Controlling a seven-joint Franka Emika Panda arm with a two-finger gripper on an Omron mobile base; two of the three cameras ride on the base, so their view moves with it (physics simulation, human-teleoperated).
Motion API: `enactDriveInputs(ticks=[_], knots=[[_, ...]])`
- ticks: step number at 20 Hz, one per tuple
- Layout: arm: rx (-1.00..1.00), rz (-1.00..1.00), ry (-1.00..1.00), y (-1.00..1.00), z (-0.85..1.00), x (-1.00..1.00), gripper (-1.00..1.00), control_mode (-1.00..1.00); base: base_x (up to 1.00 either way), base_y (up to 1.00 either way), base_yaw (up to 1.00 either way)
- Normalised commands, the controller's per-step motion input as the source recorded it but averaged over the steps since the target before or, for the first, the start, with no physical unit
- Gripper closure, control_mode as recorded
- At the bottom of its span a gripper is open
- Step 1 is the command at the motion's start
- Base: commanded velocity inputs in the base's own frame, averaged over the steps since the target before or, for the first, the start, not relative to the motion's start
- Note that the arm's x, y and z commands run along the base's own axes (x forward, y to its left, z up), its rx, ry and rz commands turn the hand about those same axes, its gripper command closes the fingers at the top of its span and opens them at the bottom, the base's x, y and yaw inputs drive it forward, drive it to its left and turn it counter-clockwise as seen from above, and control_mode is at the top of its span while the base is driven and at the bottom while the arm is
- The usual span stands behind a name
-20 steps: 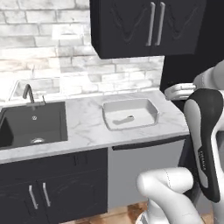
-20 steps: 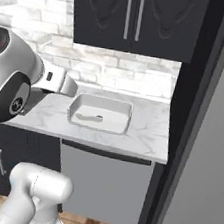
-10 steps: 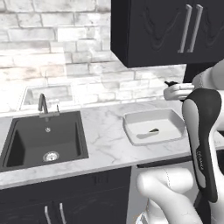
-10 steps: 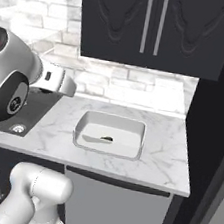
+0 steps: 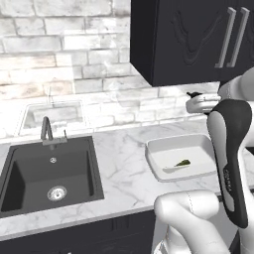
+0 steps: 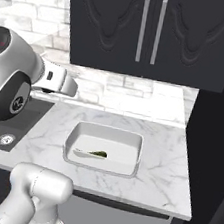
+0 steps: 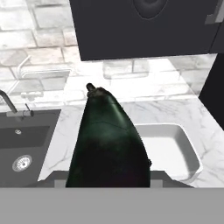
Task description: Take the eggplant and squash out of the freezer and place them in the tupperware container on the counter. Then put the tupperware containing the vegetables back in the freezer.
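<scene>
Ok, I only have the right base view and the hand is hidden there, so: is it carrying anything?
Observer: Yes. The hand view shows a dark eggplant held close before the camera, stem pointing away.
Operator: Is the tupperware in front of it?
Observer: Yes, the tupperware lies just beyond the eggplant, to its right in the hand view.
Operator: What's by the sink?
Observer: The left base view shows a faucet behind the sink.

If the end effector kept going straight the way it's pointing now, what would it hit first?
Probably the counter just left of the tupperware container, with the held eggplant touching first. Depth is hard to judge, so it might catch the container's near rim instead.
</scene>
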Motion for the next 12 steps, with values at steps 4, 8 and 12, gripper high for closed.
enactDriveInputs(ticks=[4, 8, 12], knots=[[0.00, 0.00, 0.00, 0.00, 0.00, 0.00, 1.00, 1.00, 0.07, 0.03, -0.01], [0.00, 0.00, 0.00, 0.00, 0.00, 0.00, 1.00, 1.00, 0.00, 0.00, 0.00], [0.00, -0.01, 0.03, 0.00, -0.06, 0.00, 1.00, -1.00, 0.00, 0.00, 0.00]])
